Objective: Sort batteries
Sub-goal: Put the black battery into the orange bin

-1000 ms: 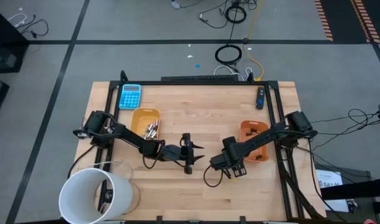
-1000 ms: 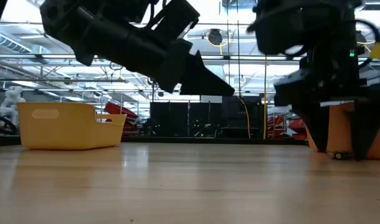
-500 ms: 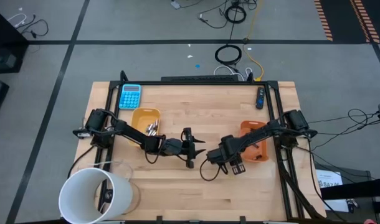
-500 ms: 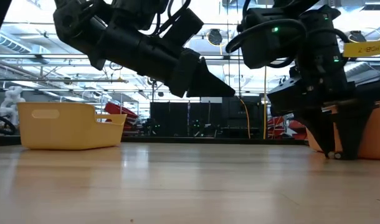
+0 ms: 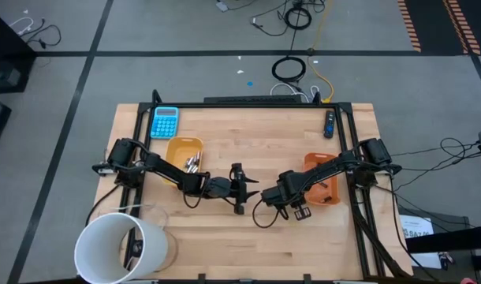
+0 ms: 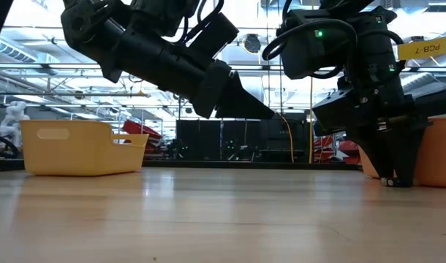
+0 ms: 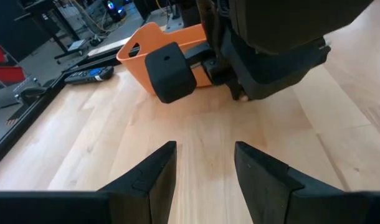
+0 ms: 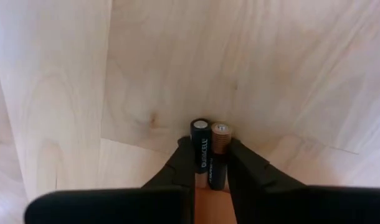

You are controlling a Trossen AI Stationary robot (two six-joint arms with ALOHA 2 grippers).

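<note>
Though clamped, "DURACELL" battery

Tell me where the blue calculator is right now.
In the high view, the blue calculator lies at the table's far left corner, just beyond the yellow tray that holds batteries.

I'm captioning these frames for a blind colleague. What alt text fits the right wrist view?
The right gripper pinches two batteries side by side between its dark fingers, tips just above the pale wooden table.
</note>
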